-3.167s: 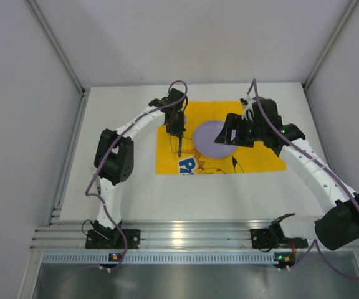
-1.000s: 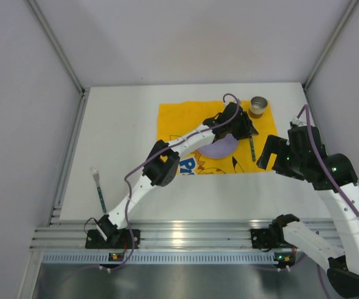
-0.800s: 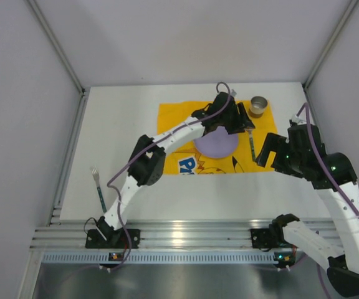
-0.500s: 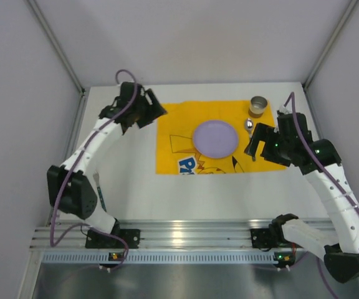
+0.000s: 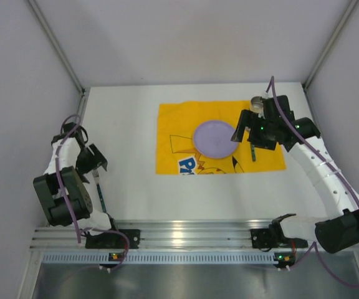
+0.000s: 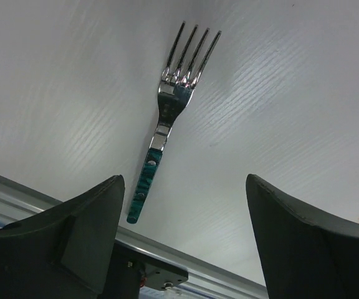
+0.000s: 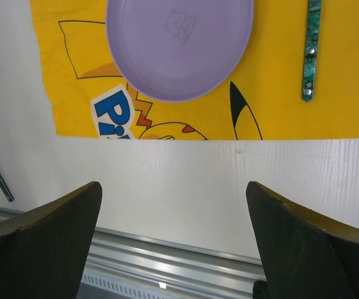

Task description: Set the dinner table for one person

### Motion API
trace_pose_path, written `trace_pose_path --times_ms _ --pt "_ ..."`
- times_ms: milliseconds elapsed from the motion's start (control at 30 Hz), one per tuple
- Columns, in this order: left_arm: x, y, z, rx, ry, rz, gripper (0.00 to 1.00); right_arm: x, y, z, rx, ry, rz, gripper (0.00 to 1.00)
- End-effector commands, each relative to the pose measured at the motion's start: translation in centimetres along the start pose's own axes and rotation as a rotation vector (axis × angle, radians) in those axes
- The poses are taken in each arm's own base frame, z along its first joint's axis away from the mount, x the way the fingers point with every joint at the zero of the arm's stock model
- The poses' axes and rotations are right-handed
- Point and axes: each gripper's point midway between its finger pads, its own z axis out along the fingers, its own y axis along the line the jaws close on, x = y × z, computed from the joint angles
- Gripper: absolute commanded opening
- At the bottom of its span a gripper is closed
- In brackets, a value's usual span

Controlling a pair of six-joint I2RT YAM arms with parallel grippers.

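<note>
Yellow cloth (image 5: 173,124) lies on the white dinner table (image 5: 129,106), with a purple plate (image 5: 215,138) about in the middle of it. The right gripper (image 5: 249,132) hangs over the plate's right edge, and a green-handled utensil (image 5: 253,152) lies on the cloth just near of it. The left gripper (image 5: 94,161) is way over on the left, above a fork (image 5: 99,192).

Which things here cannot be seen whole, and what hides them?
Green-handled utensil: right wrist view, the top edge cuts off its head; top view, the right gripper covers that end. Its kind is unclear.
Fork: right wrist view, the left edge cuts off the tines.
Metal cup: top view, mostly behind the right arm.
Purple plate: right wrist view, cut by the top edge.
</note>
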Motion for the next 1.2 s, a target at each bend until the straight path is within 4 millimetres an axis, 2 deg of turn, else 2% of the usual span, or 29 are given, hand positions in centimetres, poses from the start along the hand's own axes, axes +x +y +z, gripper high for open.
trace_pose_path --times_ms 0,167,300,333,500,533,633,733,833,867,933,1033,1067,1100,1133,1167 --pt "0.7 0.4 0.4 -0.013 0.06 0.062 0.84 -2.3 1.7 -1.2 -0.052 -0.079 -0.035 1.0" --pt "0.8 1.3 1.4 -0.051 0.084 0.041 0.84 -2.1 1.0 -1.4 -0.026 -0.084 -0.04 1.0" --pt "1.3 1.1 2.8 -0.061 0.144 0.044 0.77 -2.0 0.5 -1.4 -0.002 -0.09 -0.038 1.0" --pt "1.7 1.1 3.4 -0.063 0.173 0.045 0.68 -2.0 0.4 -1.4 0.004 -0.091 -0.036 1.0" --pt "2.4 0.9 4.9 -0.069 0.231 0.039 0.52 -2.4 0.1 -1.1 0.02 -0.093 -0.022 1.0" --pt "2.6 1.0 5.3 -0.077 0.241 0.038 0.44 -2.5 0.0 -1.1 0.021 -0.095 -0.021 1.0" --pt "2.8 1.3 5.9 -0.103 0.255 0.036 0.36 -3.0 -0.1 -0.8 0.03 -0.093 -0.024 1.0" --pt "3.0 1.6 6.8 -0.122 0.268 0.031 0.22 -3.7 -0.5 -0.8 0.04 -0.102 -0.027 1.0" --pt "3.2 1.6 7.9 -0.129 0.277 0.031 0.01 -4.3 -0.9 -0.8 0.045 -0.11 -0.025 1.0" --pt "3.4 1.5 8.1 -0.125 0.28 0.03 0.0 -4.7 -1.1 -1.0 0.047 -0.119 -0.019 1.0" --pt "3.0 0.7 7.9 -0.096 0.256 0.038 0.0 -4.8 -1.3 -1.1 0.049 -0.121 -0.024 1.0" --pt "1.5 -1.9 6.1 -0.065 0.187 0.092 0.0 -4.9 -1.6 -1.4 0.054 -0.127 -0.021 1.0" --pt "-0.2 -3.5 5.0 -0.039 0.137 0.108 0.0 -4.8 -1.6 -1.4 0.054 -0.127 -0.017 1.0" --pt "-0.8 -4.8 4.3 -0.019 0.123 0.121 0.0 -4.8 -1.5 -1.4 0.05 -0.125 -0.016 1.0" --pt "-0.9 -7.0 3.4 0.015 0.107 0.173 0.0 -4.8 -1.5 -1.5 0.048 -0.128 -0.013 1.0" --pt "-2.7 -9.4 1.5 0.061 0.057 0.198 0.0 -4.8 -1.4 -1.5 0.046 -0.127 -0.011 1.0"
